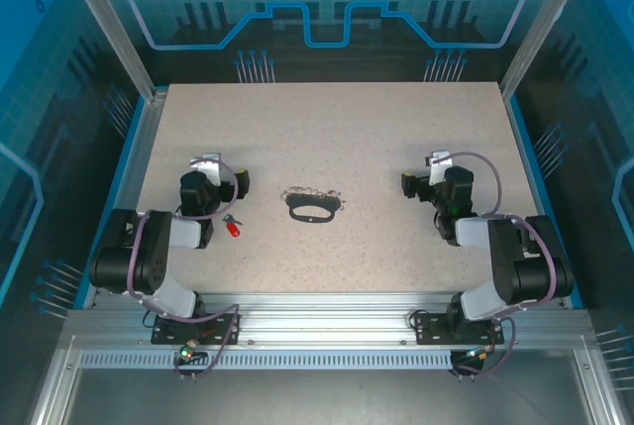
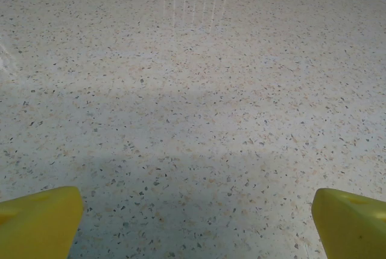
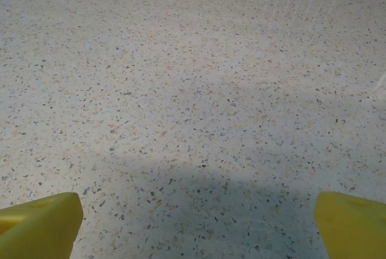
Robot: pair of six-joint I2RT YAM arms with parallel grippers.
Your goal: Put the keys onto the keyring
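Top external view: the red key (image 1: 235,228) lies on the table (image 1: 396,128) just beside the left arm (image 1: 149,247), apart from the keyring (image 1: 313,207) at centre. Both arms' jaws stand wide open and empty. Nothing is threaded yet, so the whole job is left.

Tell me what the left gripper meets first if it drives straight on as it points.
Probably the bare tabletop: the left gripper, jaws open, tilts down at it, nothing else seen ahead.
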